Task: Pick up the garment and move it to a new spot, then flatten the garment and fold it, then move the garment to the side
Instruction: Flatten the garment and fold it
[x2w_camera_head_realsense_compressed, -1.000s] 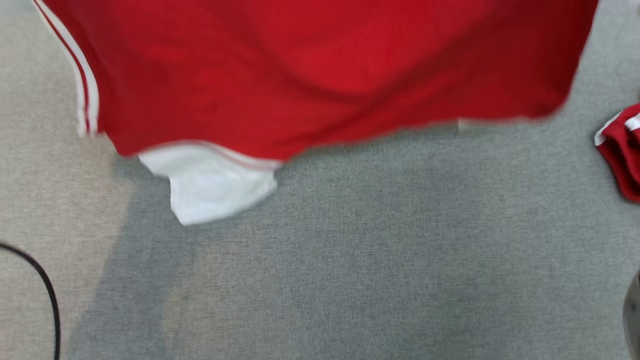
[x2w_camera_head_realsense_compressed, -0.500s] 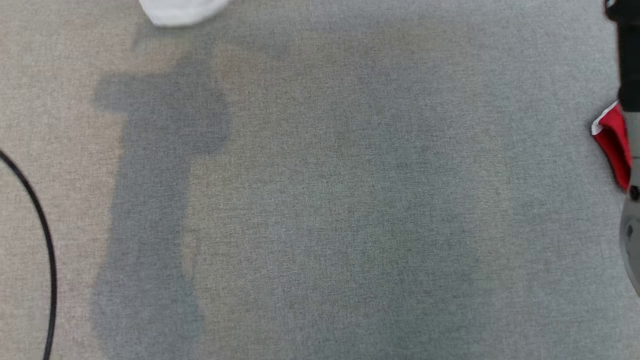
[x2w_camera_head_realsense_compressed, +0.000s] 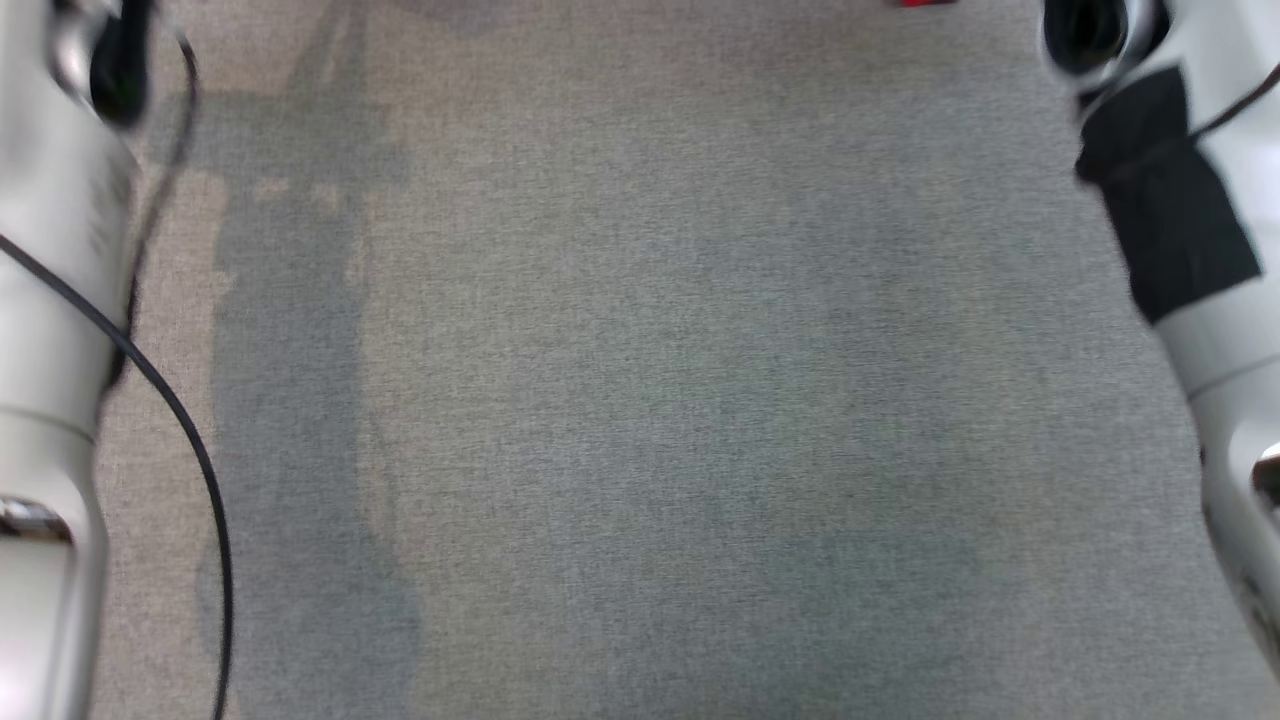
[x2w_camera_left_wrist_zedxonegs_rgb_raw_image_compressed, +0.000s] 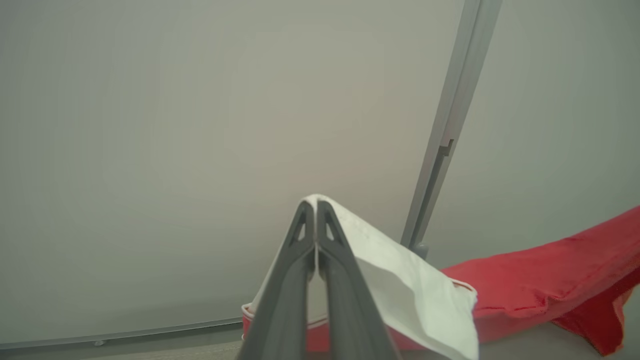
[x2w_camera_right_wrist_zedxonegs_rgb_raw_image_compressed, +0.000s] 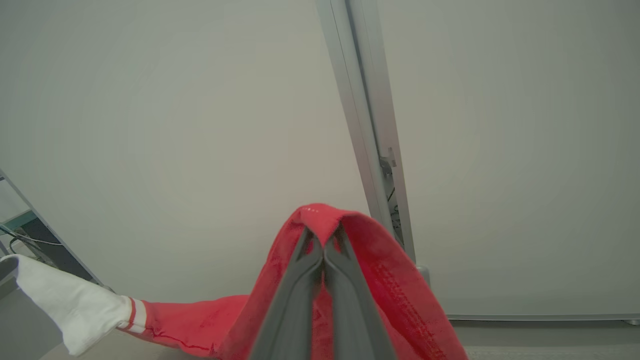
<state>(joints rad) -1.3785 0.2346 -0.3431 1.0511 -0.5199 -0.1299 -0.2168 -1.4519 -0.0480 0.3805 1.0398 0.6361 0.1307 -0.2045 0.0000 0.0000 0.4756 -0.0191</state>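
Left wrist view gives us the garment (x2w_camera_left_wrist_zedxonegs_rgb_raw_image_compressed: 540, 280) best: a red top with a white panel (x2w_camera_left_wrist_zedxonegs_rgb_raw_image_compressed: 405, 285), and the left tool (x2w_camera_left_wrist_zedxonegs_rgb_raw_image_compressed: 316, 205) is pinched tight on the edge of that panel, the cloth folded over its tips. From there the red cloth runs off to that view's right. In the right wrist view the right tool (x2w_camera_right_wrist_zedxonegs_rgb_raw_image_compressed: 322, 235) is likewise clamped on a red edge (x2w_camera_right_wrist_zedxonegs_rgb_raw_image_compressed: 385, 285) that drapes over both its fingers, and the cloth stretches to that view's left, past a pair of stripes (x2w_camera_right_wrist_zedxonegs_rgb_raw_image_compressed: 133, 315) to the white panel.

So we hold it by two ends, its long axis running straight from one tool across to the other, side to side in front of us, with the body hanging below that line. Whether the sagging middle touches the floor we cannot tell. Neither arm is nearer; each has its own end. Both tools point toward a pale wall (x2w_camera_left_wrist_zedxonegs_rgb_raw_image_compressed: 150, 125) with a grey post (x2w_camera_left_wrist_zedxonegs_rgb_raw_image_compressed: 450, 115).

Head view looks down on grey floor (x2w_camera_head_realsense_compressed: 640, 400) between our left forearm (x2w_camera_head_realsense_compressed: 50, 300) and right forearm (x2w_camera_head_realsense_compressed: 1220, 350), a black cable (x2w_camera_head_realsense_compressed: 200, 462) at the left. We judge the next move is to lower the cloth there, ends kept apart so it lands spread
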